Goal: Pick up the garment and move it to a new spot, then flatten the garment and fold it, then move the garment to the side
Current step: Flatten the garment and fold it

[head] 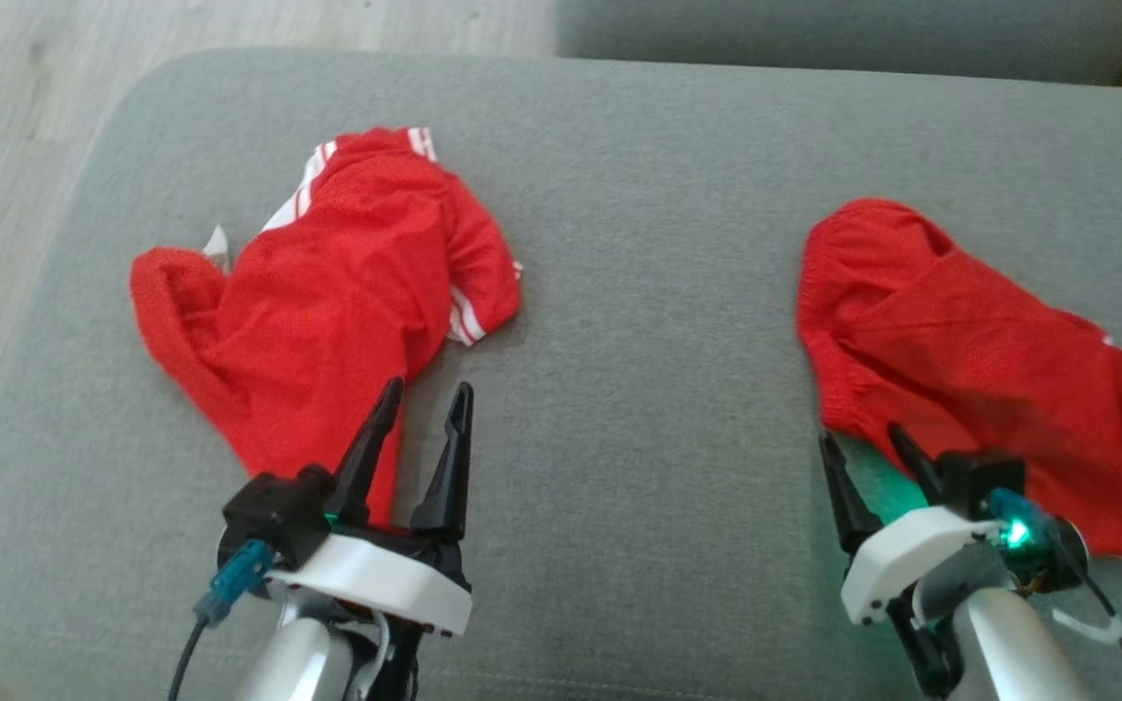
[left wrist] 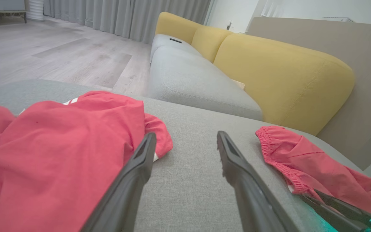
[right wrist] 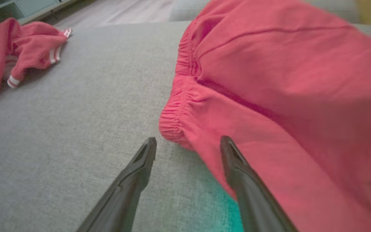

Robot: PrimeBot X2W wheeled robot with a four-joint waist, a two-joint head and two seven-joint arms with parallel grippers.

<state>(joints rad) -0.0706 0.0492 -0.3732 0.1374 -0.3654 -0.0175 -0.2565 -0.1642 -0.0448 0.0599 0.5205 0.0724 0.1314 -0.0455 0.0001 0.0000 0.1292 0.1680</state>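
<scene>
Two crumpled red garments lie on a grey cushioned seat (head: 639, 292). The left garment (head: 347, 282) (left wrist: 50, 151) (right wrist: 21, 48) has white stripes on its edges. The right garment (head: 990, 370) (left wrist: 308, 164) (right wrist: 285, 96) has a gathered elastic waistband. My left gripper (head: 425, 404) (left wrist: 185, 140) is open, its left finger over the lower edge of the striped garment and nothing between its fingers. At the waistband edge of the right garment hovers my right gripper (head: 863, 443) (right wrist: 188, 143), open; its right finger lies over the cloth, the left one over bare cushion.
A second grey seat cushion (left wrist: 192, 80) with yellow backrests (left wrist: 282, 74) stands beyond the seat. Wooden floor (head: 6, 127) lies past the seat's left edge. A wide bare strip of cushion separates the two garments.
</scene>
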